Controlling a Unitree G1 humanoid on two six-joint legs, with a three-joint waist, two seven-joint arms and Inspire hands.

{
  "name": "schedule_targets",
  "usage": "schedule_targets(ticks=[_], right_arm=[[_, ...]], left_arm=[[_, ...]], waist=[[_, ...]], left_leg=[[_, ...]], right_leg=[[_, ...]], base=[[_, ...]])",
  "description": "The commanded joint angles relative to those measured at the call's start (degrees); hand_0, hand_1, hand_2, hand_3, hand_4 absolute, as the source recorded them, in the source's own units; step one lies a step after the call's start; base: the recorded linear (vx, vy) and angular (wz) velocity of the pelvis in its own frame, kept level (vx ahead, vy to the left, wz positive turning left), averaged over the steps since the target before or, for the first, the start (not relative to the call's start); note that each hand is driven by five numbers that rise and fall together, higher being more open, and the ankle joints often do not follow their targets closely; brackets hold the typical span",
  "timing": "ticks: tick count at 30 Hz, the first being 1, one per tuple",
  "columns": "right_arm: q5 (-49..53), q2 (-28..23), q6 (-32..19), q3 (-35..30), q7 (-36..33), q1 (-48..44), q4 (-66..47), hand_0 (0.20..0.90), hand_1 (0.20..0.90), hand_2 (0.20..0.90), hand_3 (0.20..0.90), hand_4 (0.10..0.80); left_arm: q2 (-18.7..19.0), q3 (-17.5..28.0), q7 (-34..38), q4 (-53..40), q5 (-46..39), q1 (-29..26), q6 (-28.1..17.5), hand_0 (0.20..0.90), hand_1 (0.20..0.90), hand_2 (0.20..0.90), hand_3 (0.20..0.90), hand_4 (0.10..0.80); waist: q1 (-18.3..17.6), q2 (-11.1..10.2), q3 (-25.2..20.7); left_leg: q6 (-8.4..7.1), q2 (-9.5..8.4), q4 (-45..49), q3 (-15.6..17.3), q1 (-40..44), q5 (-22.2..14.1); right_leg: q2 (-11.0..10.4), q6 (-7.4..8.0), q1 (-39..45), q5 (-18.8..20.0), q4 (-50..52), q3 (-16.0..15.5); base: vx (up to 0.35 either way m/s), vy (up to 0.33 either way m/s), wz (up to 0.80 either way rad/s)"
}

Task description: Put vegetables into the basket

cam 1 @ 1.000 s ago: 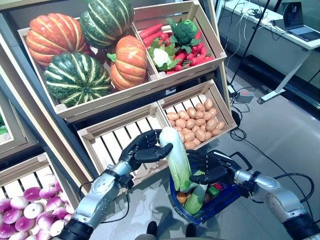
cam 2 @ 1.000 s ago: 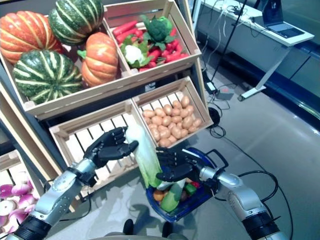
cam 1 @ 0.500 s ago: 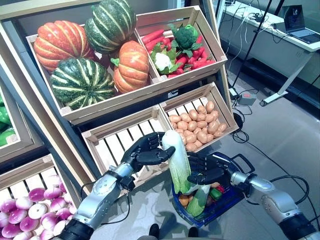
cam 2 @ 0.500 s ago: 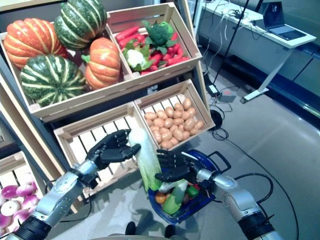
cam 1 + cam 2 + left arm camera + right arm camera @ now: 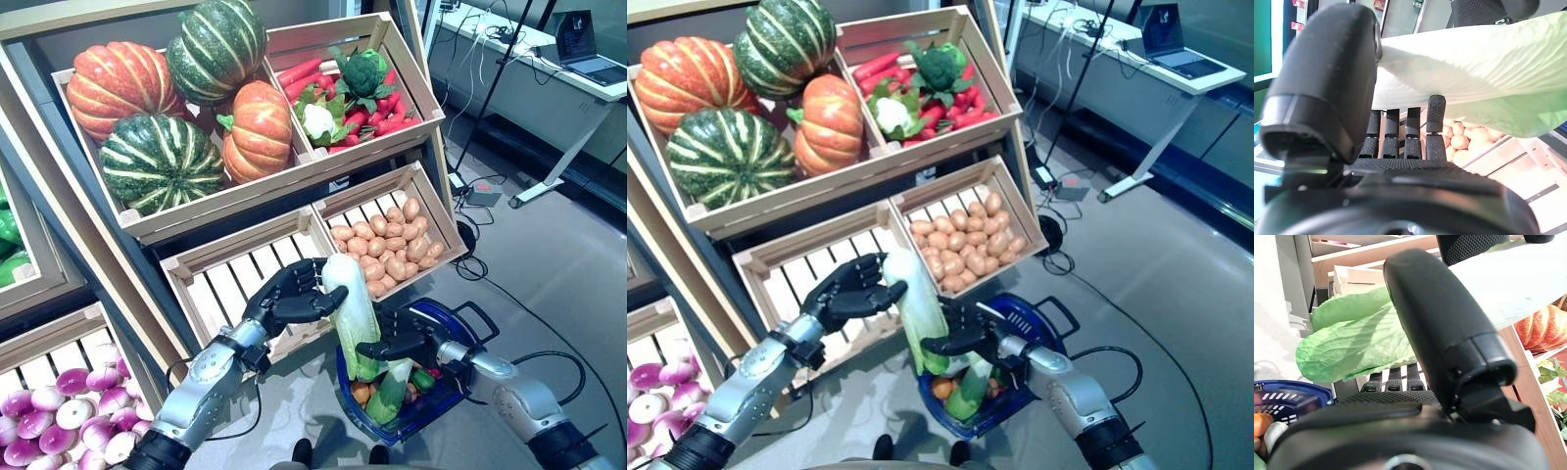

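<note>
Gripping the cabbage (image 5: 353, 313) with thumb and fingers curled round its white end, the left hand (image 5: 292, 297) holds it upright above the basket (image 5: 456, 382), where the right hand (image 5: 402, 340) is open beside its leafy part, so uneven release could tip it out.

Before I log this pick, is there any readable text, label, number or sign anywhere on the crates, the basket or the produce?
None that can be read.
Wooden crates: no print shows.
Blue basket: no label shows.
Cabbage, held by the left robot hand: no sticker shows.
Laptop on the far desk: screen too small to read.
Red patches past the thumb in the left wrist view: too blurred to read.
</note>
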Motion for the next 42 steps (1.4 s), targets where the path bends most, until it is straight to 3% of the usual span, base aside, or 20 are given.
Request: schedule_targets(ticks=[1, 11, 12, 13, 14, 15, 24, 28, 32, 33, 34, 42], right_arm=[[4.4, 0.8, 0.3, 5.4, 10.4, -3.7, -4.1, 0.9, 0.9, 0.9, 0.9, 0.8], [5.9, -1.6, 1.4, 7.7, 17.6, -4.6, -3.1, 0.9, 0.9, 0.9, 0.9, 0.8], [6.0, -1.9, 1.5, 7.7, 17.8, -4.6, -3.0, 0.832, 0.832, 0.832, 0.832, 0.755], [6.1, -2.1, 1.4, 7.6, 18.3, -4.6, -3.0, 0.559, 0.559, 0.559, 0.559, 0.573], [6.3, -2.2, 1.3, 7.7, 18.4, -4.6, -3.2, 0.484, 0.484, 0.484, 0.484, 0.522], [6.6, -2.4, 1.3, 7.7, 18.3, -4.6, -3.2, 0.3, 0.3, 0.3, 0.3, 0.4], [7.6, -2.6, 0.7, 7.3, 17.4, -4.2, -2.9, 0.3, 0.3, 0.3, 0.3, 0.4], [7.7, -2.4, -0.2, 6.8, 15.0, -3.4, -2.6, 0.3, 0.3, 0.3, 0.3, 0.4], [8.6, -2.7, -1.4, 6.0, 13.1, -2.8, -3.2, 0.3, 0.3, 0.3, 0.3, 0.4], [9.6, -2.9, -2.3, 5.4, 11.7, -2.7, -3.4, 0.3, 0.3, 0.3, 0.3, 0.4], [10.7, -3.0, -3.7, 4.4, 10.2, -2.4, -3.5, 0.3, 0.3, 0.3, 0.3, 0.4], [12.4, -2.1, -8.0, -3.1, 3.6, 1.7, -5.1, 0.3, 0.3, 0.3, 0.3, 0.4]], left_arm=[[-3.5, 1.0, -3.0, -8.4, -6.9, -8.4, -11.1, 0.3, 0.3, 0.3, 0.3, 0.4], [-2.7, 0.0, -6.4, -8.4, -10.6, -8.7, -10.5, 0.3, 0.3, 0.3, 0.3, 0.4], [-2.4, -0.2, -6.9, -8.5, -10.4, -8.7, -10.4, 0.3, 0.3, 0.3, 0.3, 0.4], [-2.4, -0.5, -7.1, -8.5, -10.4, -8.7, -10.3, 0.3, 0.3, 0.3, 0.3, 0.4], [-2.4, -0.6, -7.1, -8.5, -10.3, -8.6, -10.3, 0.3, 0.3, 0.3, 0.3, 0.4], [-2.2, -0.8, -7.1, -8.5, -10.3, -8.6, -10.2, 0.3, 0.3, 0.3, 0.3, 0.4], [-1.6, -1.2, -7.9, -8.0, -11.0, -8.2, -9.8, 0.3, 0.3, 0.3, 0.3, 0.4], [-1.2, -1.8, -12.9, -8.2, -11.2, -7.9, -9.8, 0.3, 0.3, 0.3, 0.3, 0.4], [-0.2, -2.8, -13.4, -8.8, -10.2, -7.9, -9.1, 0.3, 0.3, 0.3, 0.3, 0.4], [0.2, -3.0, -13.1, -8.7, -10.2, -7.9, -9.0, 0.378, 0.378, 0.378, 0.378, 0.452], [0.6, -2.9, -12.8, -8.6, -10.3, -7.9, -8.8, 0.9, 0.9, 0.9, 0.9, 0.8], [1.0, 0.5, -14.0, -9.1, -11.1, -4.9, -7.9, 0.9, 0.9, 0.9, 0.9, 0.8]], waist=[[1.0, -2.1, -5.0], [1.2, -2.3, -5.7], [1.2, -2.3, -5.7], [1.1, -2.3, -5.7], [1.1, -2.3, -5.7], [1.1, -2.3, -5.7], [0.9, -2.0, -5.6], [0.7, -1.9, -5.5], [0.3, -1.8, -5.4], [0.2, -1.7, -5.3], [0.0, -1.6, -5.3], [-0.6, -1.4, -4.7]], left_leg=[[0.14, -0.58, 0.0, 1.5, -1.3, -1.1], [0.01, -0.47, 0.0, 1.5, -1.1, -1.1], [0.01, -0.47, 0.0, 1.5, -1.1, -1.1], [0.01, -0.48, 0.0, 1.5, -1.1, -1.1], [-0.03, -0.47, 0.0, 1.5, -1.1, -1.0], [-0.06, -0.45, 0.0, 1.4, -1.1, -1.0], [0.0, -0.47, 0.0, 1.5, -0.8, -1.3], [0.01, -0.33, 0.0, 1.6, -0.7, -1.4], [0.07, -0.25, 0.0, 1.9, -0.6, -1.4], [0.08, -0.25, 0.0, 1.9, -0.6, -1.5], [0.15, -0.23, 0.0, 2.1, -0.5, -1.5], [0.37, -0.1, 0.0, 2.3, -0.6, -1.7]], right_leg=[[-3.7, 1.97, -0.2, 2.6, 0.1, -0.5], [-3.7, 2.02, -0.1, 2.6, 0.1, -0.5], [-3.7, 2.0, 0.0, 2.6, 0.1, -0.4], [-3.6, 2.02, 0.0, 2.6, 0.1, -0.4], [-3.6, 2.04, 0.0, 2.6, 0.1, -0.3], [-3.6, 2.06, 0.0, 2.6, 0.1, -0.3], [-3.5, 2.08, 0.3, 2.4, 0.1, 0.2], [-3.4, 2.05, 0.2, 2.4, 0.1, 0.4], [-3.3, 2.13, 0.2, 2.4, 0.1, 0.8], [-3.2, 2.15, 0.1, 2.4, 0.1, 0.9], [-3.2, 2.18, 0.2, 2.3, 0.1, 1.1], [-3.0, 2.23, -0.1, 2.4, 0.1, 1.8]], base=[[0.0, 0.0, 0.0], [0.001, 0.0, 0.0], [0.0, 0.0, 0.0], [0.0, 0.0, 0.0], [0.0, 0.0, 0.0], [0.0, 0.0, 0.0], [0.0, 0.0, 0.0], [0.0, 0.0, 0.0], [0.0, 0.0, 0.0], [0.0, 0.0, 0.0], [0.0, 0.0, 0.0], [0.0, 0.0, 0.0]])
